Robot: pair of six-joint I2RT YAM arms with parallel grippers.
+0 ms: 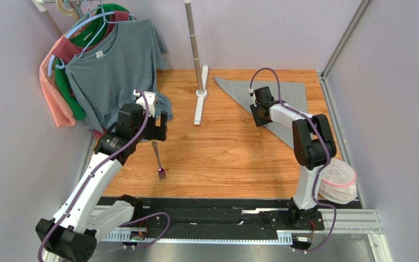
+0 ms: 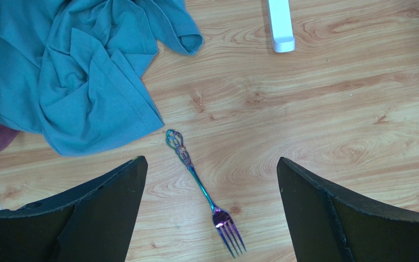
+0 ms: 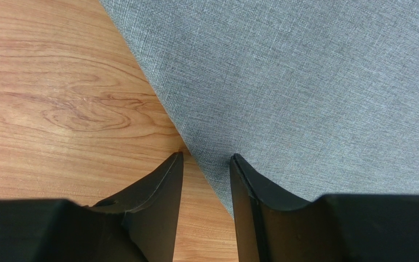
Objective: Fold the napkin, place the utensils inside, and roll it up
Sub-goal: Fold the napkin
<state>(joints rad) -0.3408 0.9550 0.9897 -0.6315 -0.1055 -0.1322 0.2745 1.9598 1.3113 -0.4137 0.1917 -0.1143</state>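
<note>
The grey napkin (image 1: 291, 94) lies folded into a triangle at the back right of the wooden table. My right gripper (image 1: 258, 117) hovers low over its left slanted edge. In the right wrist view the jaws (image 3: 206, 156) stand a narrow gap apart with the napkin (image 3: 304, 82) edge running between them, gripping nothing. The slim iridescent fork (image 1: 158, 159) lies on bare wood at the left, tines toward me. My left gripper (image 1: 152, 130) is wide open just behind it. In the left wrist view the fork (image 2: 201, 188) lies between and below the open gripper (image 2: 210, 159).
Several T-shirts on hangers (image 1: 113, 60) hang at the back left; the blue-grey one's hem (image 2: 86, 71) rests on the table by the fork's handle. A white stand with a metal pole (image 1: 201, 101) rises at back centre. A white mesh bag (image 1: 337, 180) sits on the table's front right corner.
</note>
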